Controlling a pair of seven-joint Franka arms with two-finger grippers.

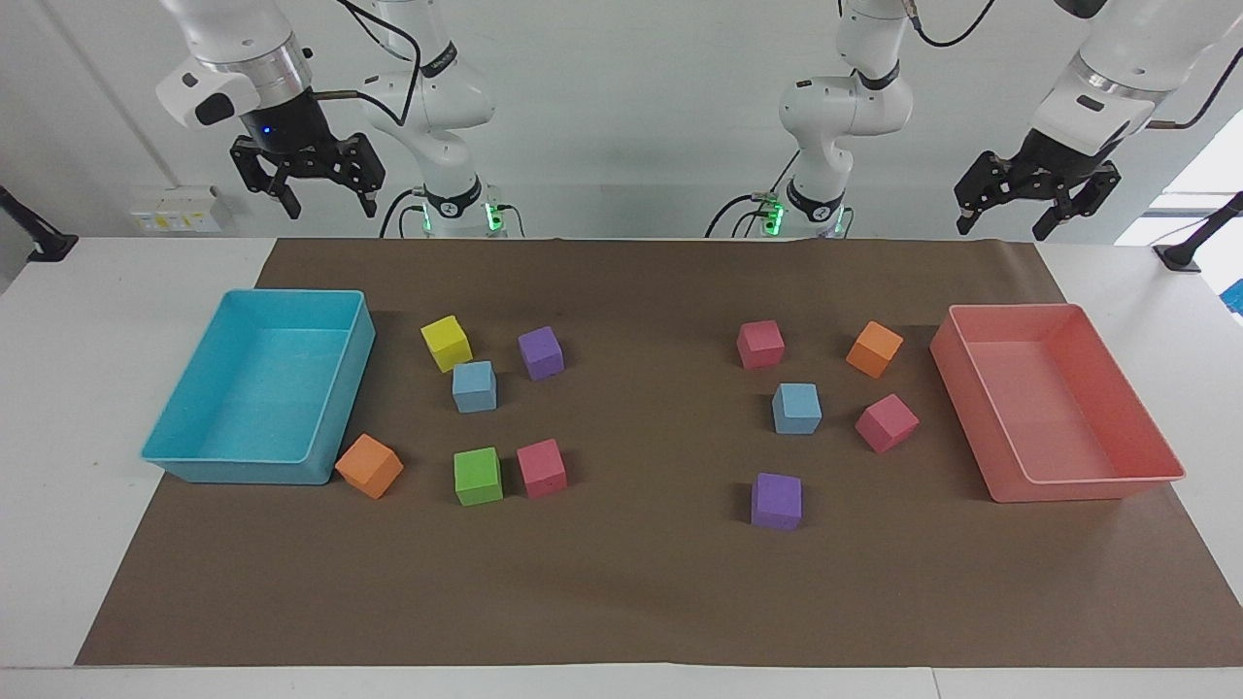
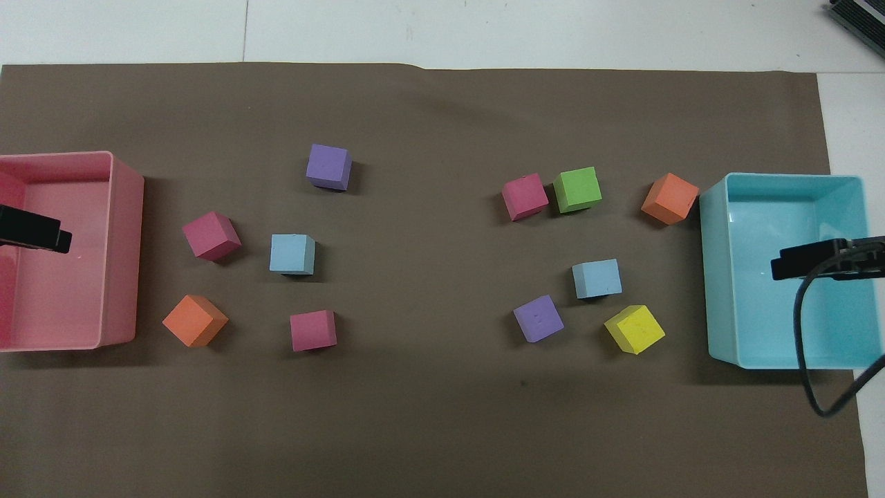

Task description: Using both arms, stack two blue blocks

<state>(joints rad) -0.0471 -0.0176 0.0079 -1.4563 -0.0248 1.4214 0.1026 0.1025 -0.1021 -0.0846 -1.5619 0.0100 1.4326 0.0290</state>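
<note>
Two light blue blocks lie apart on the brown mat. One blue block sits toward the right arm's end, beside a yellow cube and a purple cube. The other blue block sits toward the left arm's end, among pink cubes. My right gripper hangs high over the turquoise tray, open and holding nothing. My left gripper hangs high over the pink tray, open and holding nothing. Neither gripper touches a block.
Toward the right arm's end also lie a green cube, a pink cube and an orange cube against the turquoise tray. Toward the left arm's end lie two pink cubes, an orange cube and a purple cube.
</note>
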